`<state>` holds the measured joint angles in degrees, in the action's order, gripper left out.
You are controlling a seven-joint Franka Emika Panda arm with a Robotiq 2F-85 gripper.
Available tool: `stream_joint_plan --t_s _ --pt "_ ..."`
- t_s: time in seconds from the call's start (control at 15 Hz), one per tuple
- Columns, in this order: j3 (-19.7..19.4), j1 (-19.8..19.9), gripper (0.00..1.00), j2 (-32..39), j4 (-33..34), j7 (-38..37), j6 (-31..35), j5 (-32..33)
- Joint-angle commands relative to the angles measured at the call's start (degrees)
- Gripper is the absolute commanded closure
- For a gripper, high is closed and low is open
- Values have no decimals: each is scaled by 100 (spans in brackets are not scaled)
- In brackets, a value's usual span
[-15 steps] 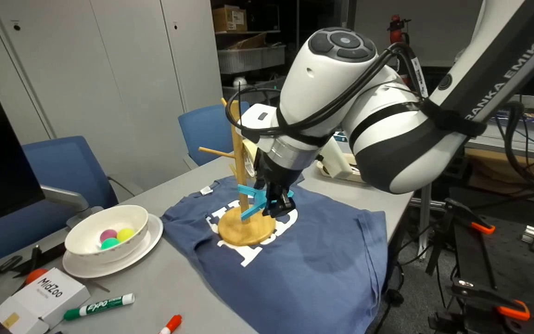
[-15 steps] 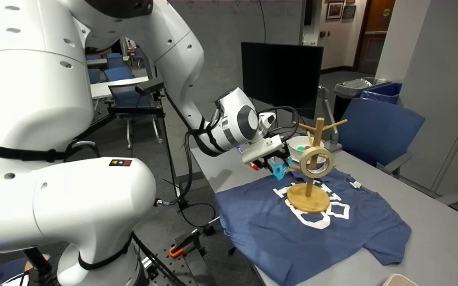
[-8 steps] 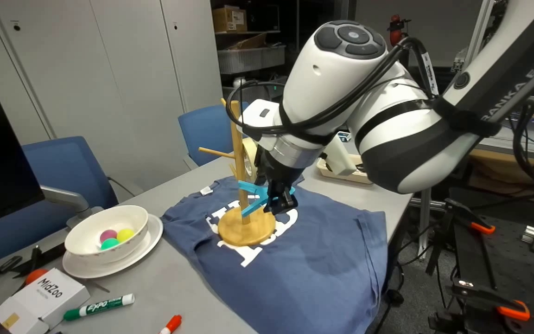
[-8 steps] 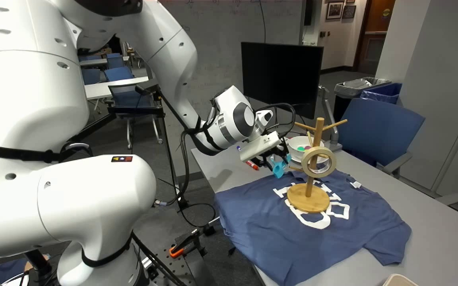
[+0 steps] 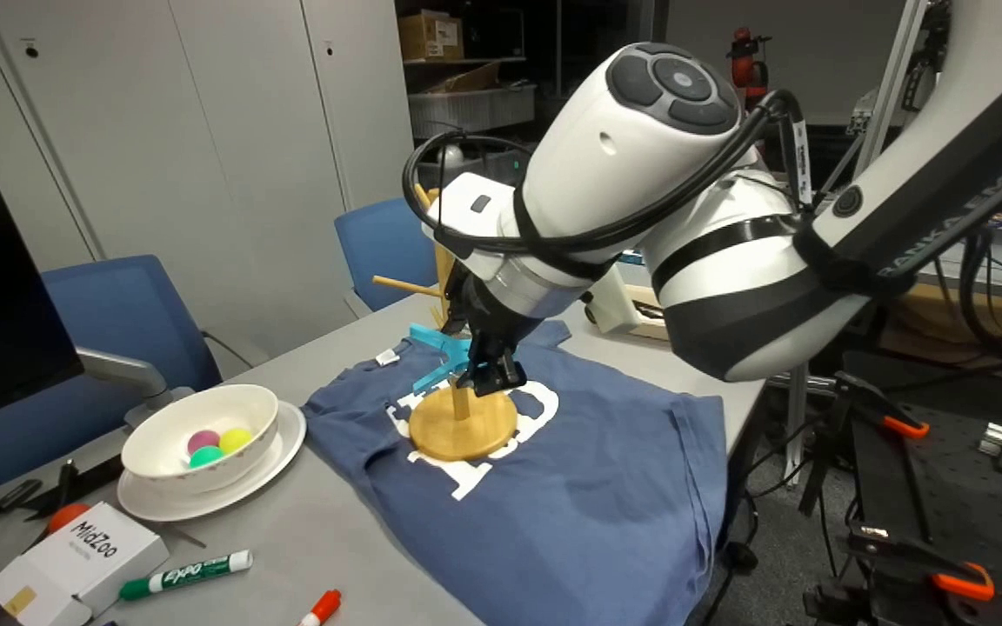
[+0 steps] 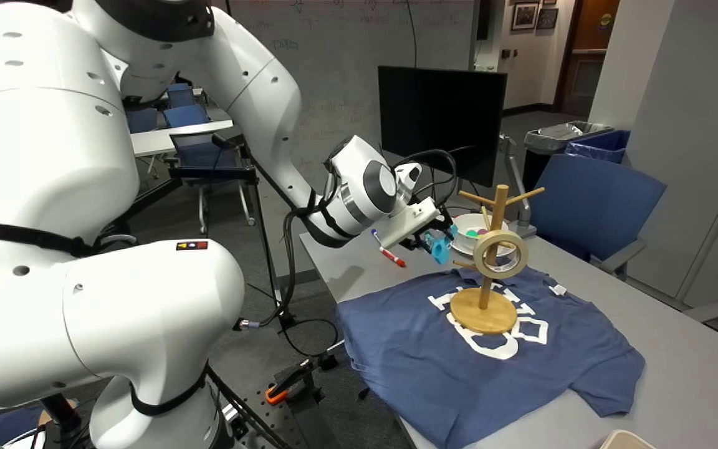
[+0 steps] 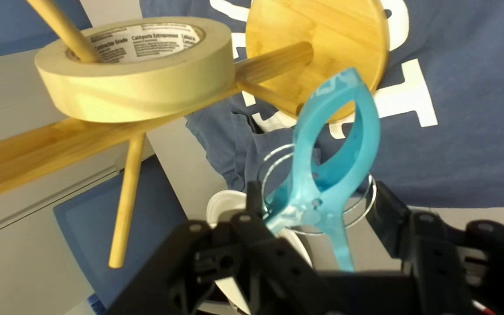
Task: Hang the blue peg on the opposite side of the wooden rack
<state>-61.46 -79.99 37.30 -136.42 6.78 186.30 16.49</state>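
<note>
In the wrist view, closest to the camera, a black two-finger gripper [image 7: 317, 192] comes in from the bottom edge; its fingers stand with a gap, and it holds between them a bright blue plastic peg [image 7: 311, 214], formed like a clip — the exact contact of each finger I cannot tell. The loop end of the peg points to the top of the frame. Farther, at the upper left, a cream-coloured roll of masking tape [image 7: 147, 96] hangs on an angled arm of a light tan wooden rack [image 7: 72, 142], whose post leads to a round flat base at the top centre. This base stands on a dark blue cloth shirt [image 7: 462, 131] with white letters. In an exterior view the peg [image 6: 440, 247] is in the air, right of the frame's centre, near the post but apart from it. In an exterior view, at the lower left, a white cardboard box [image 5: 92, 556] and a green-and-white marker [image 5: 188, 574] lie on a grey table [image 5: 314, 522]; behind them a white bowl [image 5: 197, 413] with three coloured balls [image 5: 236, 439] stands on a white plate [image 5: 249, 482]. Beyond the table — left and centre — are two blue chairs [image 5: 140, 330].
</note>
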Motion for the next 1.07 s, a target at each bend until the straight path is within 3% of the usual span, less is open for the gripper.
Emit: stream_joint_plan --t_s 0.0,1.0 --pt "41 70 64 667 216 -9 403 -468" --pt "476 627 64 1334 394 66 1169 -1481"
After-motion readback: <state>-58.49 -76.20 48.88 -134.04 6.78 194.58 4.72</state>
